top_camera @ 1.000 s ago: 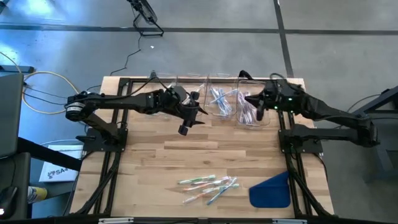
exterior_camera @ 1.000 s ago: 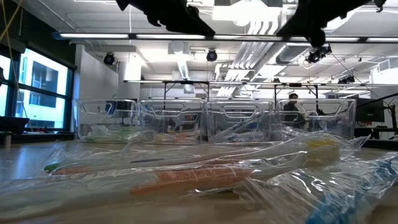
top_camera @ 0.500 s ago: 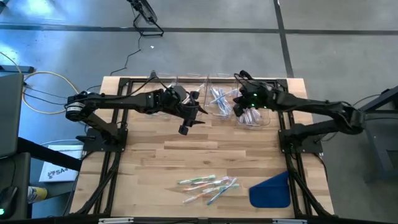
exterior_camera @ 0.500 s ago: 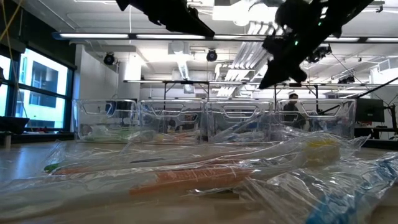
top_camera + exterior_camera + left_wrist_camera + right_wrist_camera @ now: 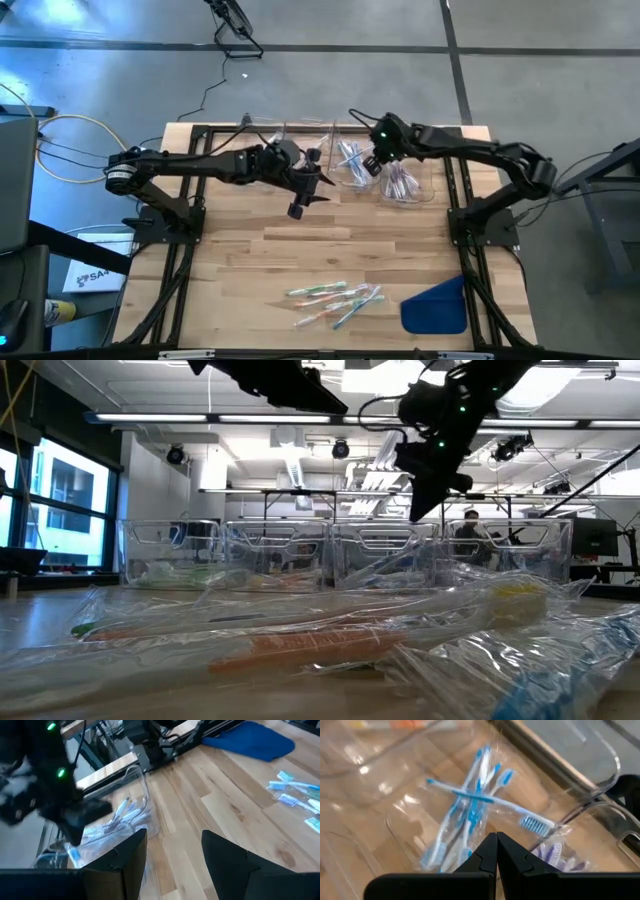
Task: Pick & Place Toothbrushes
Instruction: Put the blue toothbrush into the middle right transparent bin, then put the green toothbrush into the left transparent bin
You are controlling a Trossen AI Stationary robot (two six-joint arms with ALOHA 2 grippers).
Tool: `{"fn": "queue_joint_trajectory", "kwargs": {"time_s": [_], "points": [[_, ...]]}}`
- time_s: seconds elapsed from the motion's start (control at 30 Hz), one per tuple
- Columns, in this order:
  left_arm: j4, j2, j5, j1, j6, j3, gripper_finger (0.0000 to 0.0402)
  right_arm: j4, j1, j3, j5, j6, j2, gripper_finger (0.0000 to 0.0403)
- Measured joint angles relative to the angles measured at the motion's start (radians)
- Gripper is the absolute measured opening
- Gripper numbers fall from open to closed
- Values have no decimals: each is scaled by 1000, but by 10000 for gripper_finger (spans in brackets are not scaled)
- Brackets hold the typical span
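Hovering my right gripper (image 5: 496, 851), jaws together and empty, right above the clear bin (image 5: 600, 750) of blue toothbrushes (image 5: 470, 810); they lie crosswise under the jaw tips. My left gripper (image 5: 172, 847) waits one bin over, jaws apart, holding nothing. Loose toothbrushes (image 5: 335, 298) still to fetch lie well away from both jaws toward the near edge of the wooden table (image 5: 240, 260), long axes mostly across it, beside a blue cloth (image 5: 436, 305). Bare wood lies between, and I judge neither arm clearly closer

Blue toothbrushes (image 5: 470, 805) (clear-wrapped), blue cloth (image 5: 437, 307).
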Motion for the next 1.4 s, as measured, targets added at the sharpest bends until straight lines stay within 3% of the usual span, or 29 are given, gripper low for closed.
{"fn": "queue_joint_trajectory", "kwargs": {"time_s": [0.17,0.43,0.6,0.87,1.07,1.27,1.4], "points": [[4,0,3,-14,11,0,184,-91,-2,100,2,-46,112,2],[-13,-30,0,-45,25,2,184,-126,-43,136,1,-63,231,2],[-24,-67,-12,-46,46,0,184,-113,-50,136,85,-101,252,2],[-21,-91,-22,-46,46,2,184,22,-111,136,110,-134,252,2],[-67,-95,-25,-44,46,1,184,43,-119,136,-8,-110,221,2],[-115,-95,-56,-44,53,1,184,24,-52,124,-20,-79,108,2],[-128,-95,-87,-45,53,1,184,184,14,47,-24,-63,7,2]]}}
